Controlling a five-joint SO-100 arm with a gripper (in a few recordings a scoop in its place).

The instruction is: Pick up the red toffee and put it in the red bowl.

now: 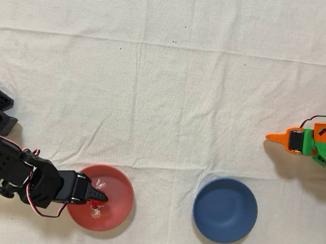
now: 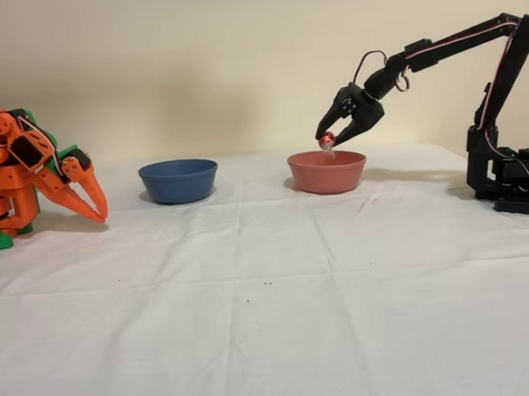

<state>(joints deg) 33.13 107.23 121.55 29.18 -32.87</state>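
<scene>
Toffee [image 2: 327, 140], small, round, shiny red foil with clear twisted ends, pinched at the tips of the black arm's two-finger gripper [image 2: 330, 138], jaws spread in a narrow V and closed on the candy only at their ends. Held in the air just above the middle of the round, shallow, salmon-red plastic bowl [image 2: 328, 173] in the fixed view, right of centre in the frame, not touching it. In the overhead view, gripper [image 1: 99, 198] reaching from the lower left over the red bowl [image 1: 113, 196], toffee [image 1: 97, 203] seen above the bowl's middle. Round blue plastic bowl [image 1: 225, 210] of the same size well apart, lower right of centre overhead, left of the red one in the fixed view. Idle orange arm [image 2: 38, 171] at the fixed view's left edge. White cloth-covered tabletop [image 1: 167, 87] creased in faint lines.
</scene>
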